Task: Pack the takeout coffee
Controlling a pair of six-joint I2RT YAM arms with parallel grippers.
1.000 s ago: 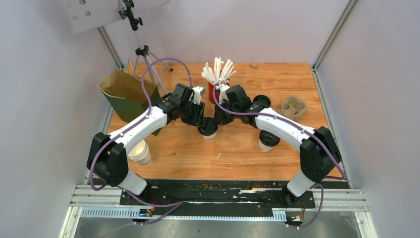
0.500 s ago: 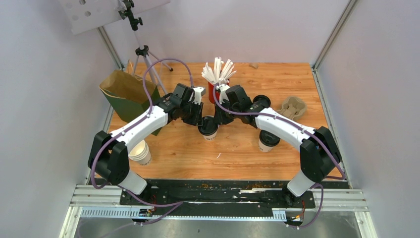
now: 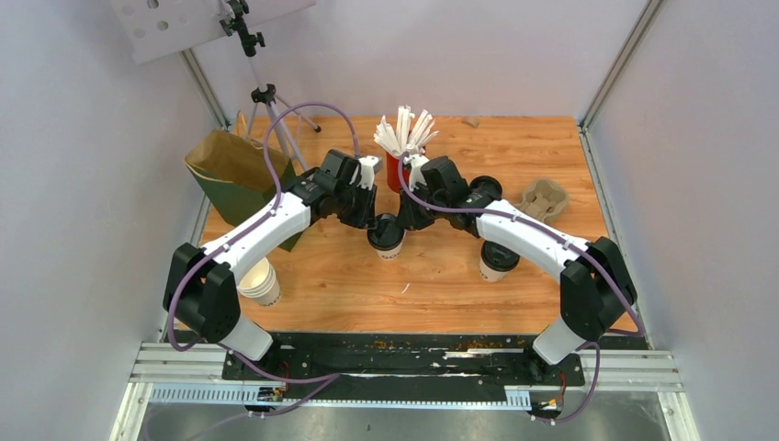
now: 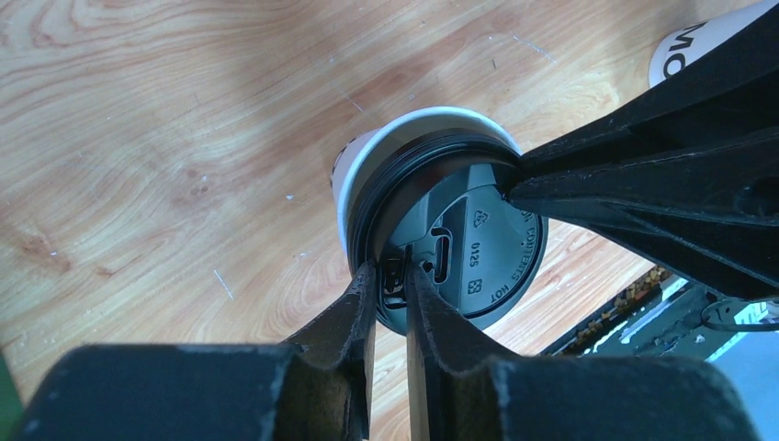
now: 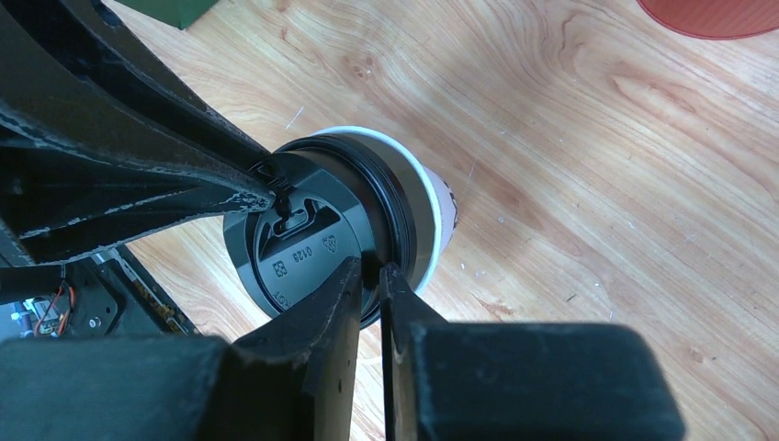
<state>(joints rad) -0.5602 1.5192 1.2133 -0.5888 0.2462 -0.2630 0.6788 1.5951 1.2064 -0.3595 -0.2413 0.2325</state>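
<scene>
Wooden table [image 3: 441, 276] | both arms bent inward | left gripper [image 4: 388, 276], right gripper [image 5: 370, 271] pinching takeout coffee [image 3: 387, 235] lid rim

Takeout coffee [image 3: 387, 235] right of bag [image 3: 230, 179]

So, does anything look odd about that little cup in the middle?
Yes. The black lid sits askew on the takeout coffee: the cup's white rim shows along one side only, so the lid looks unseated. The left gripper and right gripper each pinch the lid's edge.
</scene>
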